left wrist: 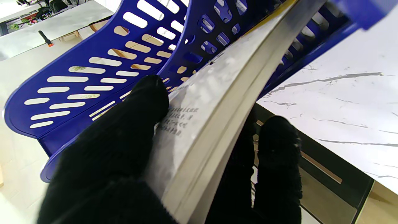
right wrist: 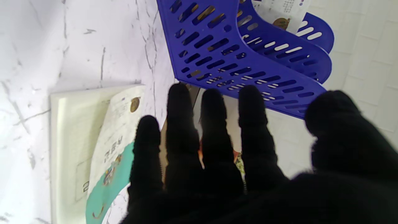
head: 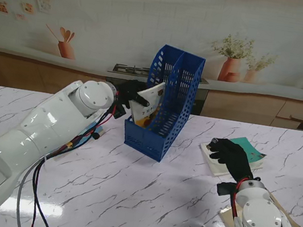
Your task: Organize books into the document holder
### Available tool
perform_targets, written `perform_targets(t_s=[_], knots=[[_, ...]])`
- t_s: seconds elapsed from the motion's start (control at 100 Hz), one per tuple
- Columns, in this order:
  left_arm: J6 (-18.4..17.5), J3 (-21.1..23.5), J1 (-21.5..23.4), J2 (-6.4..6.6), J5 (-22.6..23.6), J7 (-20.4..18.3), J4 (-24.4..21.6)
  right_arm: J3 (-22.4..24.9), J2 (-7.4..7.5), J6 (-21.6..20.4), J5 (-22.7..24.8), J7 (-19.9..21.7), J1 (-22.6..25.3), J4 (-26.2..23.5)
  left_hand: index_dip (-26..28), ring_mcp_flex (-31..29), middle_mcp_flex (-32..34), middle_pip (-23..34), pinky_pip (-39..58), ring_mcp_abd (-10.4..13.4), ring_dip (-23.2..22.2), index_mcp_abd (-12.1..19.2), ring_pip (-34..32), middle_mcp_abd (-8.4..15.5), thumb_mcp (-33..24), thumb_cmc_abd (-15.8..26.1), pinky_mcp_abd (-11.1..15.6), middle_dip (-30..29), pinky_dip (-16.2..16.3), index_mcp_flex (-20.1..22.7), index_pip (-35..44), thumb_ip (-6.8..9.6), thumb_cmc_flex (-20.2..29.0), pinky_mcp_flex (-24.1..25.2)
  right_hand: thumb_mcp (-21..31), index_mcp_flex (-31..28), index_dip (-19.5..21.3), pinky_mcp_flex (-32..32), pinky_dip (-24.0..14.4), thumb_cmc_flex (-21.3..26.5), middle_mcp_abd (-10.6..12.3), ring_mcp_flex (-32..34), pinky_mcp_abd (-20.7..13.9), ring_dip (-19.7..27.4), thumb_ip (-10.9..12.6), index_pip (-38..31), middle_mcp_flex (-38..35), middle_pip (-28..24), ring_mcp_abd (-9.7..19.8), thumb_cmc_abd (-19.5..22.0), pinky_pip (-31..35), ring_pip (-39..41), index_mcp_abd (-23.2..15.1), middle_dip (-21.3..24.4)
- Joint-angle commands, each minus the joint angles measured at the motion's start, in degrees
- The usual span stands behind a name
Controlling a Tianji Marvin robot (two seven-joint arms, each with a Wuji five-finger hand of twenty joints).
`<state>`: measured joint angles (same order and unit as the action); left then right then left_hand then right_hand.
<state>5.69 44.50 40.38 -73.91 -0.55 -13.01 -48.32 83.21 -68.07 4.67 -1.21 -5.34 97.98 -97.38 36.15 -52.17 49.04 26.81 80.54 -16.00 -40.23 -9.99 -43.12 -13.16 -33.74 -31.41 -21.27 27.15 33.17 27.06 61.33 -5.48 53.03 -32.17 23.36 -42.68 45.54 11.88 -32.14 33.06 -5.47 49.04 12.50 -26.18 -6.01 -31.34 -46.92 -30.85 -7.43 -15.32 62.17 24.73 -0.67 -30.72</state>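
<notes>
A blue slotted document holder (head: 167, 107) stands upright on the marble table, past its middle. My left hand (head: 126, 97), in a black glove, is opening around a white and yellow book (head: 148, 104) tilted into the holder's left compartment. In the left wrist view the thumb and fingers (left wrist: 124, 137) are on either side of the book (left wrist: 214, 105). My right hand (head: 230, 156) hovers with fingers apart over a teal and white book (head: 243, 153) lying flat on the right. The right wrist view shows that book (right wrist: 102, 155) and the holder (right wrist: 236, 53) beyond the fingers (right wrist: 205, 124).
A tan flat book or board (head: 285, 218) lies on the table under my right forearm. Red and black cables (head: 42, 182) hang along my left arm. A counter with a stove and potted plants (head: 232, 60) runs behind the table.
</notes>
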Motion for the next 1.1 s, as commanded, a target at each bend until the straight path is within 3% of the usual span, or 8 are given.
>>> perform_targets(t_s=[0.0,0.12,0.25,0.29,0.53,0.97,0.99,1.09], knots=[[-0.5,0.42,0.78,0.31,-0.19,-0.95,-1.11,-0.19,-0.27,-0.1,-0.34,0.14,0.45,-0.1,-4.71,1.43,-1.53,0.75,-1.47,-1.09,0.56,2.25,0.86,-0.58,0.9,1.92,-2.07,-0.78,1.48,0.93,-4.57,-0.19,0.31,1.28,-1.35,-1.26,-0.49,-0.9,0.68,0.41,0.99,-0.66,18.57,-0.2,0.75,0.27,0.72,0.02,0.45,1.26,-0.41,-0.52,-2.05,-0.47],[0.1,1.45,1.79,1.36,0.22,-1.57,-3.6,-0.21,-0.23,-0.09,-0.45,0.36,0.41,-0.06,-11.61,3.78,-2.09,0.18,-4.76,-1.86,1.7,0.42,3.09,-0.22,-0.23,4.7,-2.7,-1.31,1.85,3.49,-15.27,0.43,-3.01,4.99,-1.6,-1.46,-0.46,-0.86,0.62,0.39,0.78,-0.37,18.99,-0.22,0.94,0.38,0.5,0.18,0.15,1.27,-0.42,-0.42,-2.11,-0.33],[0.98,2.75,2.93,2.47,1.32,-1.85,-6.46,-0.26,-0.25,-0.02,-0.58,0.35,0.35,-0.03,-13.03,11.78,-5.81,-2.34,-15.47,-4.08,5.04,-1.3,11.49,0.34,-0.56,8.39,-4.7,-2.33,0.3,2.65,-22.83,2.69,-7.42,17.1,-1.66,-1.84,-0.4,-0.77,0.5,0.19,0.67,-0.02,19.56,-0.22,1.09,0.43,-0.05,0.43,-0.11,1.11,-0.39,-0.47,-2.28,-0.21],[1.39,3.25,3.35,2.72,1.47,-1.82,-7.4,-0.27,-0.24,-0.02,-0.61,0.38,0.33,-0.02,-13.68,15.66,-7.96,-3.57,-20.48,-4.46,6.69,-1.23,15.14,0.44,1.08,9.1,-5.45,-2.77,-1.3,1.73,-25.49,2.68,-8.16,22.4,-1.61,-1.96,-0.38,-0.75,0.46,0.09,0.65,0.19,19.69,-0.23,1.12,0.44,-0.23,0.52,-0.13,1.1,-0.38,-0.46,-2.35,-0.19],[3.78,6.68,6.48,3.65,3.33,1.31,-13.62,-0.29,-0.21,-0.14,-0.64,0.55,0.31,0.03,-15.14,24.28,-12.6,-7.22,-31.84,-6.5,10.02,-1.42,22.92,-0.11,14.73,14.34,-6.11,-3.71,-7.6,0.98,-31.04,2.17,-11.53,33.23,-1.04,-2.3,-0.29,-0.43,0.23,-0.42,0.85,0.68,19.77,-0.3,1.18,0.53,-0.83,0.85,-0.11,0.88,-0.05,-0.55,-2.54,-0.24],[8.31,16.93,17.27,5.96,6.39,5.99,-33.55,-0.6,-0.17,-0.62,-0.88,0.8,0.01,0.22,-15.5,26.22,-13.43,-8.97,-34.8,-6.51,11.13,-0.98,25.8,-0.23,20.19,16.32,-5.58,-4.01,-8.44,1.57,-33.27,2.37,-11.08,34.78,-0.74,-0.9,-0.01,-0.79,0.43,-0.72,1.11,-0.4,18.52,-0.22,1.63,1.53,0.68,0.63,0.67,1.63,-0.18,-0.73,-1.46,-0.44],[8.51,17.27,17.82,6.04,6.19,5.94,-34.4,-0.61,-0.17,-0.66,-0.85,0.77,0.0,0.24,-15.03,26.28,-13.44,-9.23,-35.54,-6.54,10.88,-1.04,26.03,-0.18,25.38,17.5,-5.47,-3.72,-7.61,1.79,-34.15,3.05,-8.46,34.85,-0.82,-0.85,0.02,-0.81,0.45,-0.72,1.14,-0.42,18.47,-0.22,1.64,1.58,0.7,0.56,0.71,1.71,-0.2,-0.7,-1.45,-0.45],[8.24,18.5,20.24,6.42,6.77,6.34,-37.73,-0.64,-0.16,-0.74,-0.76,0.76,-0.03,0.28,-14.92,26.24,-13.38,-9.36,-35.44,-6.19,10.89,-0.67,26.1,-0.05,26.34,17.76,-5.48,-3.76,-7.37,2.08,-34.16,3.17,-8.0,34.62,-1.1,-0.67,0.14,-0.93,0.54,-0.47,1.08,-0.67,18.29,-0.19,1.7,1.77,0.99,0.46,0.64,1.82,-0.31,-0.67,-1.27,-0.42]])
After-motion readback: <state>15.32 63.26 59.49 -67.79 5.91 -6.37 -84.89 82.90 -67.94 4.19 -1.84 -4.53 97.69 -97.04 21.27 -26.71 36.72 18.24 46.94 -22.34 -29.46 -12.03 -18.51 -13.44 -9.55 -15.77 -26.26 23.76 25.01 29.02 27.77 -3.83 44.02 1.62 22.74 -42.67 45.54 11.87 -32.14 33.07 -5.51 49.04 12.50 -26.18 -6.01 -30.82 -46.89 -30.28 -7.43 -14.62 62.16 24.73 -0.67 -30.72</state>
